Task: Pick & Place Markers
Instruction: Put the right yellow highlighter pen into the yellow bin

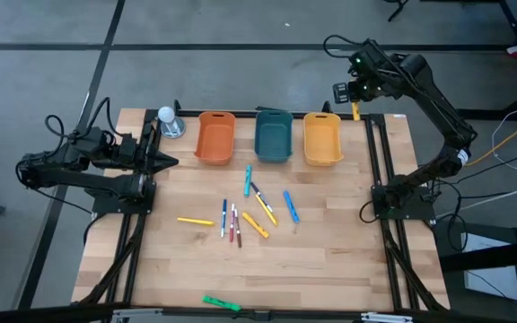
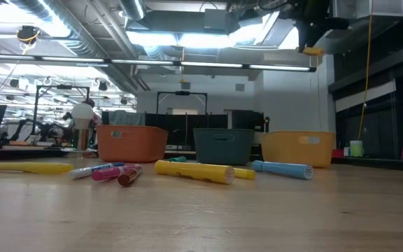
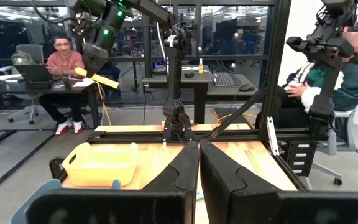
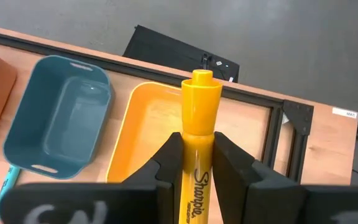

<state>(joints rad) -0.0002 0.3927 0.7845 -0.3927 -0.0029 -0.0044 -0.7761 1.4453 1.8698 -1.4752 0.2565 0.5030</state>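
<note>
Left gripper (image 1: 170,162) parked just left of the orange bin (image 1: 214,137), fingers pressed shut on nothing, over the surface (image 1: 330,260) edge. Idle, by the look of it.

Orange bin leftmost of three in a row at the far side of the surface; nothing visible inside. Teal bin (image 1: 273,135) right of the orange bin, likewise bare as far as could be seen. Yellow bin (image 1: 322,138) right of the teal bin, also showing no contents.

Loose markers (image 1: 240,215) lay scattered below the teal bin: a yellow one (image 1: 195,221) farthest left, then a cluster of white-bodied and red ones (image 1: 231,222), a teal one (image 1: 248,178) nearest the teal bin, more yellow ones (image 1: 256,224), and a blue one (image 1: 290,205) toward the yellow bin's side. Roughly nine left on the wood. Green stick (image 1: 221,303) lay well below the teal bin, near the front edge, apart from the rest.

Right gripper (image 4: 197,163) raised above and just right of the yellow bin, closed around a yellow Sharpie marker (image 4: 199,143), cap end poking out beyond the fingertips, bin's far rim beneath it in the wrist view.

Judged early: no marker seen placed, one carried toward the matching bin, release not yet made, the scattered lot untouched.
</note>
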